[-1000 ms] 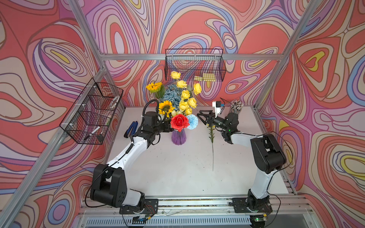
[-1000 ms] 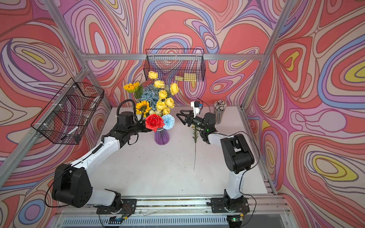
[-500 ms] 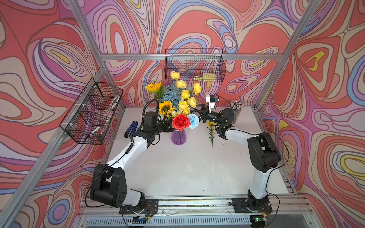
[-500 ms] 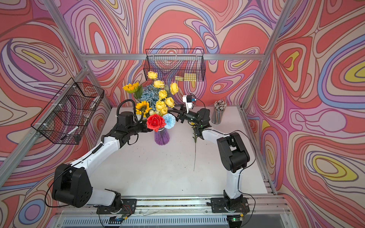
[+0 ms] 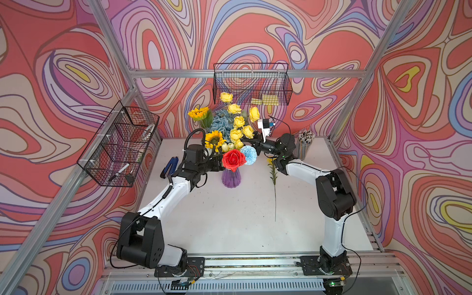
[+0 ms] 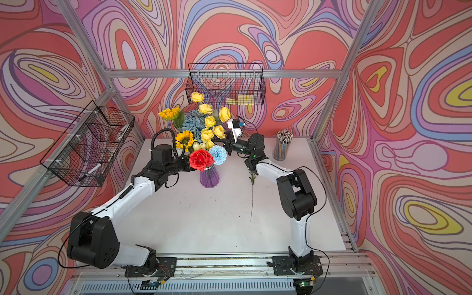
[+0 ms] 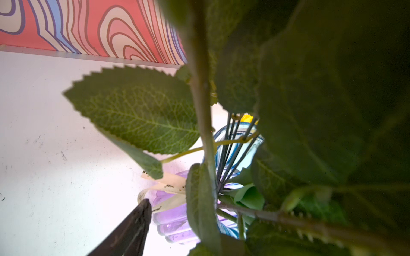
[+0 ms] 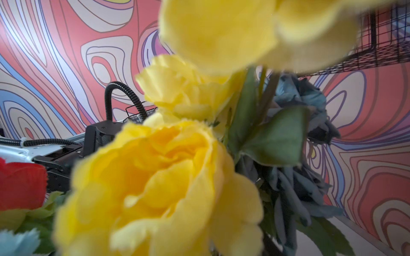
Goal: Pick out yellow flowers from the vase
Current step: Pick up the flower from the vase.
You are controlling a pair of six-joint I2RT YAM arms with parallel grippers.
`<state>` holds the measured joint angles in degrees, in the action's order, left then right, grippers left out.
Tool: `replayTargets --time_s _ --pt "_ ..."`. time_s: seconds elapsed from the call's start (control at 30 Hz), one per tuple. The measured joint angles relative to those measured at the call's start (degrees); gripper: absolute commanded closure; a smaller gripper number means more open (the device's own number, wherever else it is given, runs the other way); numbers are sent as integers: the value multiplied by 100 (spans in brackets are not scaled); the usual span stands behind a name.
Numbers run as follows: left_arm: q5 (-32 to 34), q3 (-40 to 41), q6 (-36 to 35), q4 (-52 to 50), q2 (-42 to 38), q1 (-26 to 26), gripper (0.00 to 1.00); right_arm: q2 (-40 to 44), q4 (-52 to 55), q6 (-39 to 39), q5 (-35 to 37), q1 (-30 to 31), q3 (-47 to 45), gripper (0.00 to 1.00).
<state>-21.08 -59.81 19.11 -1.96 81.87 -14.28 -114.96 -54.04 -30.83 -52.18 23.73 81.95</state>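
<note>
The purple vase (image 5: 231,177) (image 6: 209,178) stands mid-table and holds two sunflowers (image 5: 214,139), a spray of yellow roses (image 5: 238,121), a red rose (image 5: 233,159) and blue blooms. A yellow flower's stem (image 5: 274,184) lies on the table right of the vase, its bloom half under my right arm. My right gripper (image 5: 246,141) is pushed in among the yellow roses; a yellow rose (image 8: 159,188) hides its fingers in the right wrist view. My left gripper sits at the vase neck behind the red rose. Only one dark finger (image 7: 137,221) shows beside the vase (image 7: 170,221); leaves cover the other.
A clear cup of pencils (image 5: 305,145) stands at the back right, close behind my right arm. Wire baskets hang on the back wall (image 5: 251,84) and the left wall (image 5: 120,150). A blue-handled tool (image 5: 169,166) lies left of my left arm.
My right gripper has swung left from above the lying flower into the yellow rose spray. The left arm and the vase have stayed put.
</note>
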Motion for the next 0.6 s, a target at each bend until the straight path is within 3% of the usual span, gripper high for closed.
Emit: replayTargets --time_s 0.2,0.4,0.6 --pt "-15 0 0 0 2 9 20 -7 136 50 4 0 76 74" --pt "-13 0 0 2 2 9 20 -7 157 72 2 7 195 100" --pt "-13 0 -2 0 2 9 20 -7 221 76 2 37 245 100"
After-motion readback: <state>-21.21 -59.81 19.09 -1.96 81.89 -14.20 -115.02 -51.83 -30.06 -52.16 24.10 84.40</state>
